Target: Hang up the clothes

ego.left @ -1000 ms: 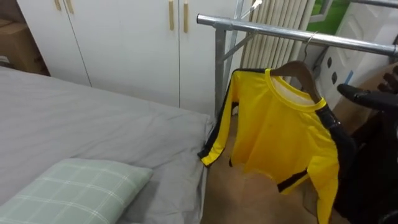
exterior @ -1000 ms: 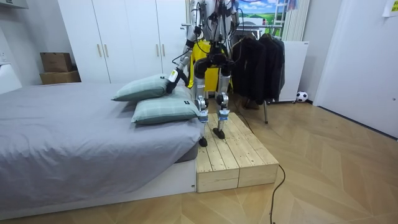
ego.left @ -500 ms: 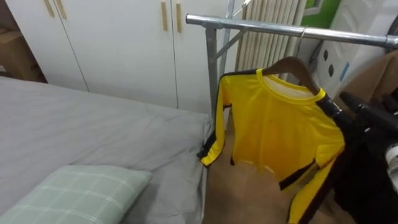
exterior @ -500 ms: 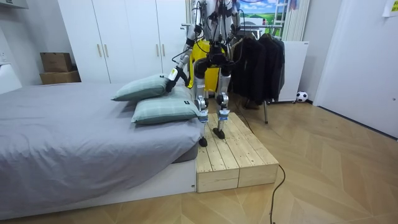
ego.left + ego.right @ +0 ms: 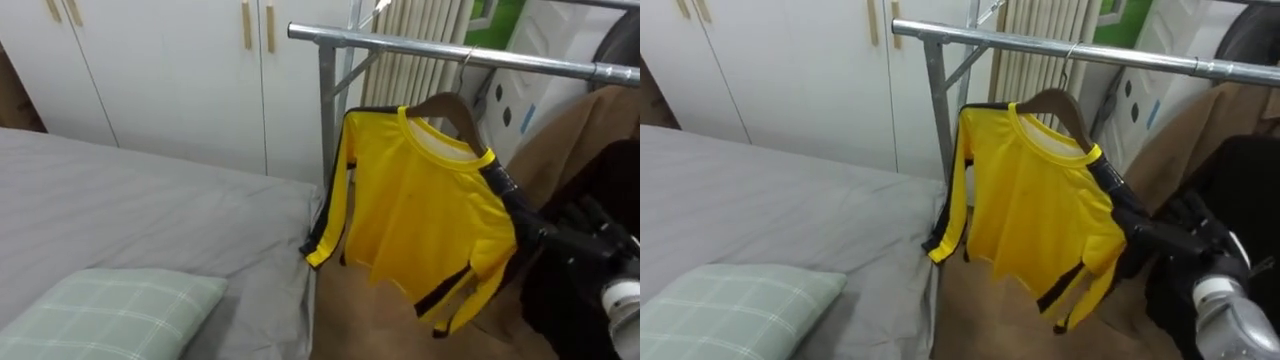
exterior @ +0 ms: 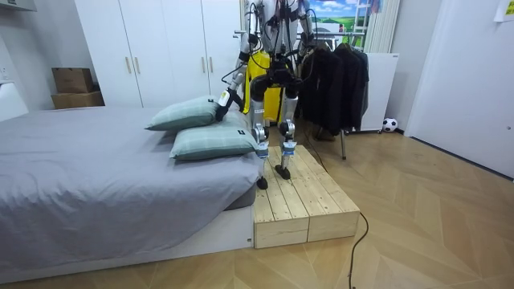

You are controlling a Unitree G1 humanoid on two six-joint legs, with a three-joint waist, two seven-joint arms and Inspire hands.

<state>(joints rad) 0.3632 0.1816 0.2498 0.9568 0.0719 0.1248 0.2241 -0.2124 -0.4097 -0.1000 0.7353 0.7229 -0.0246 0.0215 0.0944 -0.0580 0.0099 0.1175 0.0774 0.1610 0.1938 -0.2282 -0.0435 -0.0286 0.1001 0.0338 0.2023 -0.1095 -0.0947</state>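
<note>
At 12 o'clock from the robot, the yellow shirt (image 5: 425,215) hangs on a wooden hanger (image 5: 447,107) hooked over the metal rail (image 5: 400,45). Right hand (image 5: 580,238), at 4 o'clock, is beside the shirt's sleeve; left hand (image 6: 218,109) hangs low near the pillow (image 6: 181,114). Grip state of right: open; of left: cannot tell.

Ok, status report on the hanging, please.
Right hand open, beside the shirt. Shirt on hanger, hooked over rail. Left hand low, near pillows.

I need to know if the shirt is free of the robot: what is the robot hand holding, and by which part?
Nothing looks held by the right hand; for the left, cannot tell. The yellow shirt hangs from its hanger on the rail; the right robot hand lies straight-fingered beside its sleeve.
</note>
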